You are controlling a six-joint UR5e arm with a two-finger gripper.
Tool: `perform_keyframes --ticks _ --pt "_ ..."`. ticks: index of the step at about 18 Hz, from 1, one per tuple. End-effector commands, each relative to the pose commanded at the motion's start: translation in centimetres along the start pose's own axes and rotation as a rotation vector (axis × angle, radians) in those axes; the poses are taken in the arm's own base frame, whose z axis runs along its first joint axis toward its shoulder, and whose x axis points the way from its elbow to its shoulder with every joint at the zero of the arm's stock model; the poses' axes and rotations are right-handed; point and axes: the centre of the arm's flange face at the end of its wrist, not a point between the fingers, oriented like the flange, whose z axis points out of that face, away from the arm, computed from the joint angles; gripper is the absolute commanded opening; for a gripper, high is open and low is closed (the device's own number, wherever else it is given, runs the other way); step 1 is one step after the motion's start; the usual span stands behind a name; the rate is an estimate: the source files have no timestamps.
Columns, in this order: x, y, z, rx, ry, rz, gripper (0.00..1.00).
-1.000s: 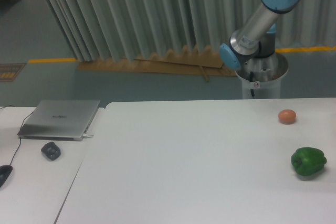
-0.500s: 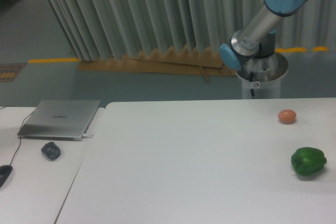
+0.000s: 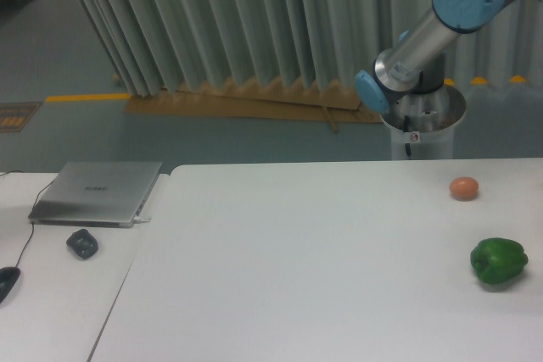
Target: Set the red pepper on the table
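The large white table [image 3: 297, 260] fills the lower right of the view. The red pepper is out of view. Only the arm's base and blue-capped joints [image 3: 441, 23] show at the upper right, behind the table's far edge. The gripper itself is outside the frame, so its state and what it may hold are hidden.
A green bell pepper [image 3: 499, 262] lies near the table's right edge. A small orange-brown ball [image 3: 464, 188] lies behind it. On the adjoining desk at left are a closed laptop [image 3: 97, 192], a dark small object [image 3: 82, 244] and a mouse [image 3: 7, 281].
The arm's upper blue joint has shifted a little to the right and down. Nothing on the table has moved.
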Motion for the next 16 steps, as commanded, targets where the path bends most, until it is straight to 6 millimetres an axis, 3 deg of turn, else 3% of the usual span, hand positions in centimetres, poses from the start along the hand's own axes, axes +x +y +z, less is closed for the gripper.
perform_keyframes --ticks 7,9,12,16 --pt "-1.1 -0.2 -0.2 -0.003 -0.023 -0.014 1.00" --pt "-0.5 -1.2 0.4 -0.002 -0.008 -0.003 1.00" --pt "-0.3 -1.2 0.5 -0.009 -0.005 -0.010 1.00" --pt "0.0 -1.1 0.8 -0.058 0.004 -0.025 0.64"
